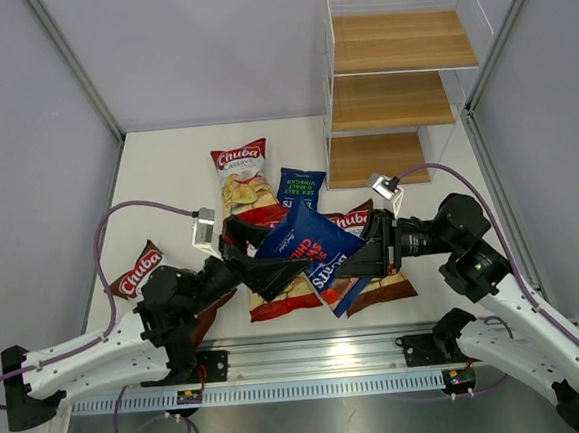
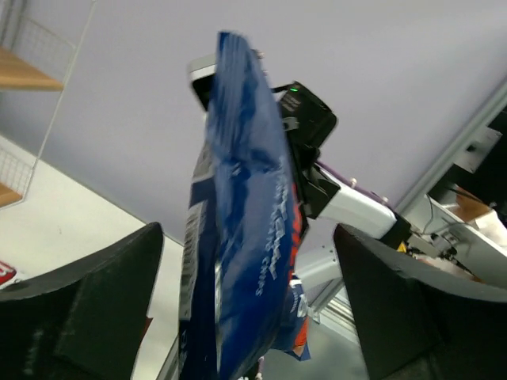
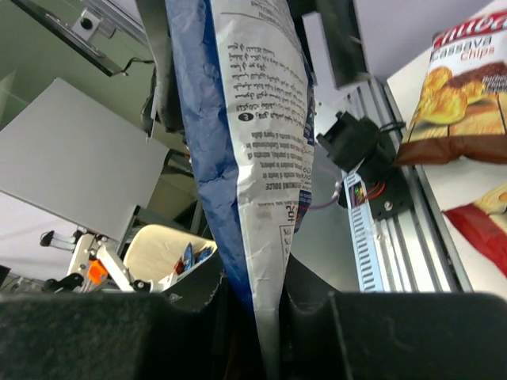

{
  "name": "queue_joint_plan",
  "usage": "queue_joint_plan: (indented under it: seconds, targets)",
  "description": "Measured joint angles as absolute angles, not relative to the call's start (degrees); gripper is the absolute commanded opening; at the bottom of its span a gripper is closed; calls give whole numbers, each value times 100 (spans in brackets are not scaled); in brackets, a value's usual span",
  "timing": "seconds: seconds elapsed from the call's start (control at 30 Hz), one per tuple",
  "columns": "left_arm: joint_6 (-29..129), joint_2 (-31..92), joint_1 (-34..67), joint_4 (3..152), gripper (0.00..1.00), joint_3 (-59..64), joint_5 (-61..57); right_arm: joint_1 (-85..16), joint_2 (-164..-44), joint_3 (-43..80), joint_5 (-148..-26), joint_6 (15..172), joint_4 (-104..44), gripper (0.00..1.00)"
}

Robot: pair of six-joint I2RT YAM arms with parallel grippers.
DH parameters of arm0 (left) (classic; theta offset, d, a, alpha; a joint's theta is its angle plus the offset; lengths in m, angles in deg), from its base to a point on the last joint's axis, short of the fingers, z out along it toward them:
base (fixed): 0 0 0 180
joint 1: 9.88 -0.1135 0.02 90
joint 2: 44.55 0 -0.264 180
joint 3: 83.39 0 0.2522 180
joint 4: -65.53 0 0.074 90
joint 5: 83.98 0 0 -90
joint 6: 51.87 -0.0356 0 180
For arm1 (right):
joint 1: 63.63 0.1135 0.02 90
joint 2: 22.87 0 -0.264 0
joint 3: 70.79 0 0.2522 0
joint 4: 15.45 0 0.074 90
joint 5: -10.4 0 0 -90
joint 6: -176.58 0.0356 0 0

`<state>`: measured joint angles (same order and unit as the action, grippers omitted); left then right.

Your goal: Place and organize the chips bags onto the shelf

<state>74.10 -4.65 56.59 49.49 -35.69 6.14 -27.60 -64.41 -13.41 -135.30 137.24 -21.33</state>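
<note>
One brown Chuba bag (image 1: 138, 269) lay flat far left on table (image 1: 164, 156), partly under left arm (image 1: 90, 355). Left gripper (image 1: 279, 272) stood wide open, fingers (image 2: 87, 313) either side of raised blue Burts bag (image 1: 307, 253), gripping nothing far as we could tell. Behind it, red-and-white Chuba bag (image 1: 243, 175) and second Burts bag (image 1: 300, 188) lay flat. Right gripper (image 1: 371, 255) was clamped shut on raised bag's edge. Shelf (image 1: 399, 77) stood in far right corner.
</note>
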Motion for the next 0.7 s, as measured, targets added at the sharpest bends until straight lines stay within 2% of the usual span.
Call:
queue_joint_plan:
  seconds: [0.03, 0.07, 0.2, 0.27, 0.37, 0.4, 0.43, 0.5, 0.7]
  targets:
    - [7386, -480, 5659, 4883, 76, -3583, 518, -2760, -6458, -1302, -13585, 13704, -2284, 11]
    - [7366, -485, 5659, 4822, 59, -3587, 429, -2760, -6473, -1263, -13615, 13674, -2406, 11]
    - [7294, -463, 5659, 4710, 28, -3589, 228, -2760, -6491, -1127, -13696, 13556, -2767, 14]
    - [7296, -443, 5659, 4700, 22, -3589, 186, -2751, -6467, -1086, -13749, 13499, -2868, 17]
    - [7351, -439, 5659, 4706, 12, -3589, 173, -2736, -6417, -981, -13751, 13280, -3189, 34]
    - [7375, -443, 5662, 4717, 7, -3589, 177, -2732, -6388, -950, -13727, 13204, -3292, 47]
    - [7405, -459, 5666, 4730, 7, -3589, 201, -2727, -6347, -926, -13679, 13145, -3379, 50]
    - [7534, -561, 5666, 4778, 6, -3596, 298, -2725, -6187, -904, -13471, 12996, -3545, 55]
    - [8000, -719, 5692, 4433, 4, -3795, 765, -2725, -5569, -1173, -12684, 13280, -3049, 58]
